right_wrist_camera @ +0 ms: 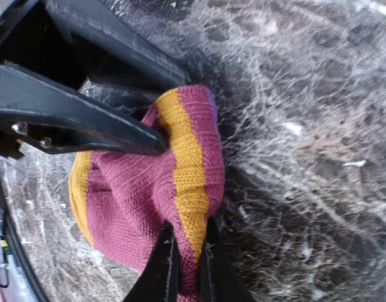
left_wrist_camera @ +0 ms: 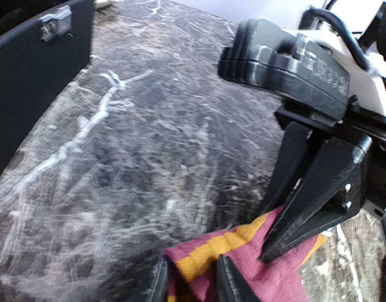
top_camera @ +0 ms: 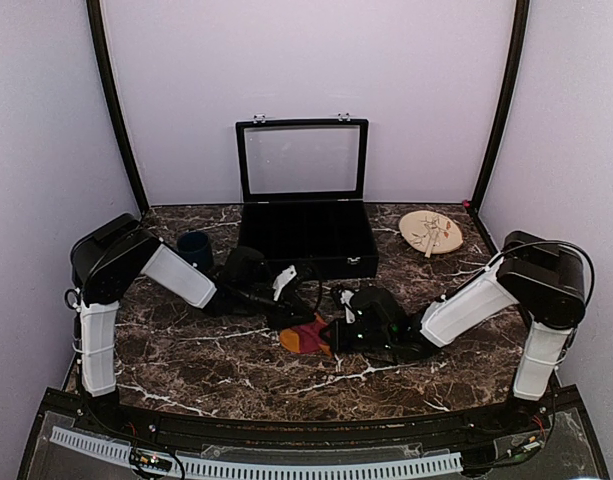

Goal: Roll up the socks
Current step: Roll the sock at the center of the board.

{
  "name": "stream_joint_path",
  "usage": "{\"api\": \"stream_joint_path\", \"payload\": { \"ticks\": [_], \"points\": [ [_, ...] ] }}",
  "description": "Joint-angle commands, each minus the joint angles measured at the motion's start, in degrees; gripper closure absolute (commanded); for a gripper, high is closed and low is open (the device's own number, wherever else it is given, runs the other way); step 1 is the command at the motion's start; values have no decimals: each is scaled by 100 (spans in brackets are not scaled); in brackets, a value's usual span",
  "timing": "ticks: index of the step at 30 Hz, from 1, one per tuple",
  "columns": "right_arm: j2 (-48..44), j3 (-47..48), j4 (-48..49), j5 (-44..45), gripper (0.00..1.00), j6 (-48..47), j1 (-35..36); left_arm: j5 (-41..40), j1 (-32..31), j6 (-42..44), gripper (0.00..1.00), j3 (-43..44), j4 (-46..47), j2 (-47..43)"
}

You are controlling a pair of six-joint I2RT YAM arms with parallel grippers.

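Note:
A maroon sock (top_camera: 304, 338) with orange bands lies bunched on the marble table at the centre, between both grippers. In the left wrist view a fold of the sock (left_wrist_camera: 243, 277) sits between the fingers of my left gripper (left_wrist_camera: 191, 272), which stand a little apart around it. The right gripper's black fingers (left_wrist_camera: 306, 201) come down on the same sock from the right. In the right wrist view my right gripper (right_wrist_camera: 188, 229) is shut on an orange-banded fold of the sock (right_wrist_camera: 130, 201), and the left gripper's fingers (right_wrist_camera: 79, 116) reach in from the upper left.
An open black case (top_camera: 304, 240) with a clear lid stands at the back centre; its wall (left_wrist_camera: 35, 82) shows in the left wrist view. A dark blue cup (top_camera: 194, 248) sits left of it. A round wooden plate (top_camera: 431, 232) lies at the back right.

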Motion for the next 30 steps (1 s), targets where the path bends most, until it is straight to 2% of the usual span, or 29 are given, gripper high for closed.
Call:
{"api": "stream_joint_path", "payload": {
  "ticks": [1, 4, 12, 22, 30],
  "points": [
    [-219, 118, -885, 630, 100, -494, 82, -368, 96, -487, 65, -25, -173, -554],
    [-305, 253, -1213, 991, 100, -706, 107, -464, 149, -720, 59, -42, -281, -663],
    [-322, 571, -1640, 1546, 100, -1192, 198, -646, 154, -1246, 58, -477, -54, -943],
    [-268, 755, -1765, 2205, 100, -1524, 427, -973, 10, -1616, 68, -1340, 311, -1063],
    [-142, 1016, -1935, 2707, 100, -1755, 655, -893, -288, -1710, 70, -1146, 154, -902]
  ]
}}
